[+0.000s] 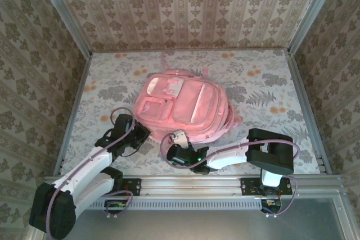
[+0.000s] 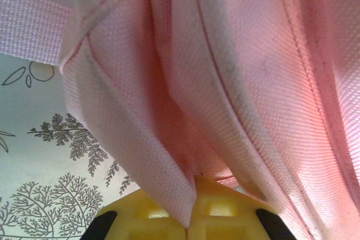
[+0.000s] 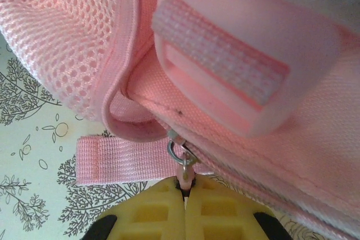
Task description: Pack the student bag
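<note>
Closest to the left wrist lens are the yellow fingers (image 2: 220, 211) of the left end effector (image 2: 188, 224), pressed together with a fold of woven pink cloth pinched between their tips. The cloth belongs to the student bag (image 2: 253, 82), whose seams run up across that view. A pink webbing strap (image 2: 28, 32) crosses the top left above the flower-printed worktop (image 2: 34, 155).

At the right wrist, the yellow fingers (image 3: 149, 214) of the right end effector (image 3: 185, 188) are likewise closed. They grip the small metal zipper pull (image 3: 181, 154) that hangs from a seam of the student bag (image 3: 315, 139). A mesh pocket (image 3: 67, 43) lies above and to the left, a short strap end (image 3: 112, 161) lies flat on the worktop (image 3: 28, 139), and a pink plastic buckle (image 3: 225, 71) threaded with pale webbing sits just above the pull.

From overhead, the student bag (image 1: 185, 105) lies front-up near the middle of the worktop (image 1: 264, 94), tilted a little. Both arms reach its near edge — the left end effector (image 1: 142, 133) at the near left corner, the right end effector (image 1: 179, 137) at the near side, just to the right of it.
</note>
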### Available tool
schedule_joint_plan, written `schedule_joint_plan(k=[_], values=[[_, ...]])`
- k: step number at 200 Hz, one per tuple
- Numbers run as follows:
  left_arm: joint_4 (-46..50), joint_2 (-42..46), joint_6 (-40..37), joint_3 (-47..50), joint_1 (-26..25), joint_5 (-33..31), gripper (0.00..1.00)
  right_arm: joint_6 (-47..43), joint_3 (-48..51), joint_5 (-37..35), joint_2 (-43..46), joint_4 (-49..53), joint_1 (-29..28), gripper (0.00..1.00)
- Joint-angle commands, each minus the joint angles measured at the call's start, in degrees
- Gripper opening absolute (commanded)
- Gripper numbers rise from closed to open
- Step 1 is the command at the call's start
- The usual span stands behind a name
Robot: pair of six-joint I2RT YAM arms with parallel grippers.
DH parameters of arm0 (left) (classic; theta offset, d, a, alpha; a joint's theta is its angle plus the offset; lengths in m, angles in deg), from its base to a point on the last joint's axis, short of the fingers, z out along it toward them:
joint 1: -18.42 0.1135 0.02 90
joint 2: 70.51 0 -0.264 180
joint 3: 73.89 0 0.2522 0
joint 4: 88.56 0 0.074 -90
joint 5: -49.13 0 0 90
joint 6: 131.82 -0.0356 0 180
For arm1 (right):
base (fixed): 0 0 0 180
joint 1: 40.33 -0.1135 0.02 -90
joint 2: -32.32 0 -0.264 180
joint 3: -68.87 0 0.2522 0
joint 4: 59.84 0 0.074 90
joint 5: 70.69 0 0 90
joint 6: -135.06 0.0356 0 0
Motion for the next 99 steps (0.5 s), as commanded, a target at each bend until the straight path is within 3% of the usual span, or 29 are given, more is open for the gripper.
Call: schedule_joint_plan(k=[1,60,99], values=[[0.65,-0.52,-3.1,-2.94,2.47,-4.87,0.0,-0.41,1.7,-1.52,3.65,2.92,0.06,0.0],[0.95,-1.37,-4.75,-4.2,6.27,-3.72,0.0,-1.39,3.39,0.95,7.14,6.83,1.21,0.0],[1.12,-2.19,-5.63,-5.0,7.19,-3.29,0.0,-2.88,4.96,7.21,9.86,8.0,4.46,0.0]])
